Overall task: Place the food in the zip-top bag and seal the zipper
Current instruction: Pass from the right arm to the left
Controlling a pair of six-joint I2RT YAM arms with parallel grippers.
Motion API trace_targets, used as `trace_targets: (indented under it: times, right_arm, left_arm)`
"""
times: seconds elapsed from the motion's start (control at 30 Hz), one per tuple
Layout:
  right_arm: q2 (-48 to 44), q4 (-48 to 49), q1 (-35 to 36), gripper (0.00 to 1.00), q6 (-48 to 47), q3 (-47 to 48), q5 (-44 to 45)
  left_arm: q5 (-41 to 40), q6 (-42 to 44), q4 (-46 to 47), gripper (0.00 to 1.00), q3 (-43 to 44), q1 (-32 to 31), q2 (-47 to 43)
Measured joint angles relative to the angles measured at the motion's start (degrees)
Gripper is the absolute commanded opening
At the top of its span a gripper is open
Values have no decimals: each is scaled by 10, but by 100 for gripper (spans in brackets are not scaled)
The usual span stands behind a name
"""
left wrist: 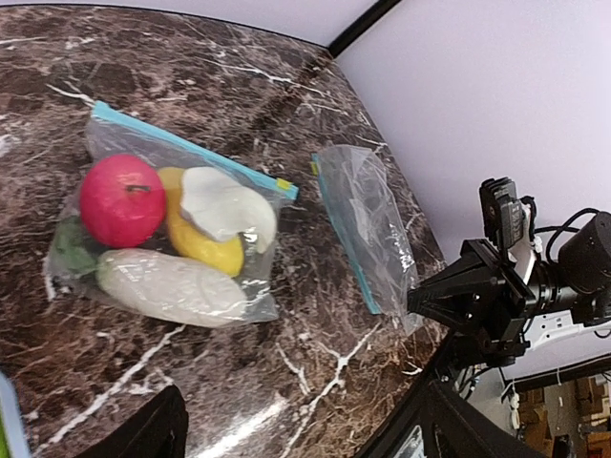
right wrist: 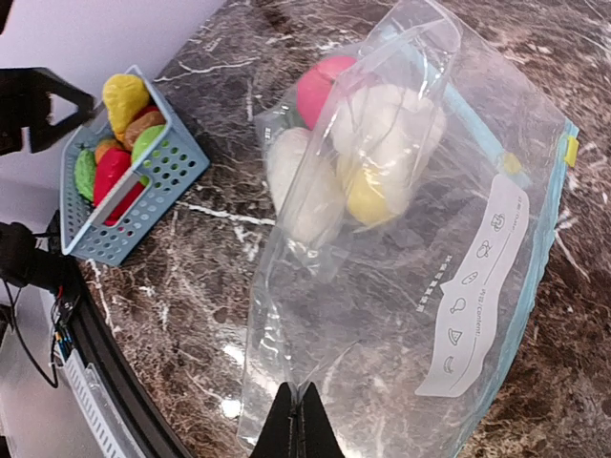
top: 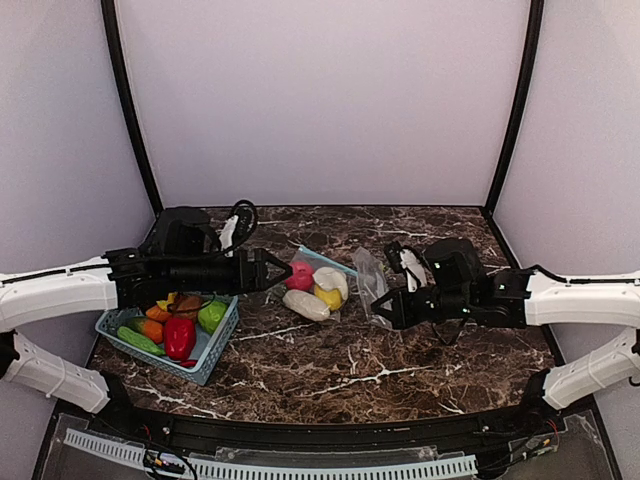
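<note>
A zip-top bag lies on the marble table and holds a red fruit, a yellow one and two cream-white foods. It shows mid-table in the top view. A second, empty clear zip-top bag stands up to its right. My right gripper is shut on this bag's lower edge. My left gripper is open and empty, just left of the filled bag, its fingers wide apart.
A teal lattice basket at the front left holds more food: a red pepper, green pieces and orange ones. It also shows in the right wrist view. Walls enclose the table on three sides.
</note>
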Motion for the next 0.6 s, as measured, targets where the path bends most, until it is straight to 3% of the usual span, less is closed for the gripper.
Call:
trace_targets:
  times: [0.37, 0.6]
  right_arm:
    - [-3, 55, 60, 0, -45, 8, -1]
    - [42, 59, 92, 0, -65, 48, 8]
  left_arm:
    - [64, -70, 174, 92, 66, -65, 154]
    - [73, -87, 191, 93, 67, -66, 191]
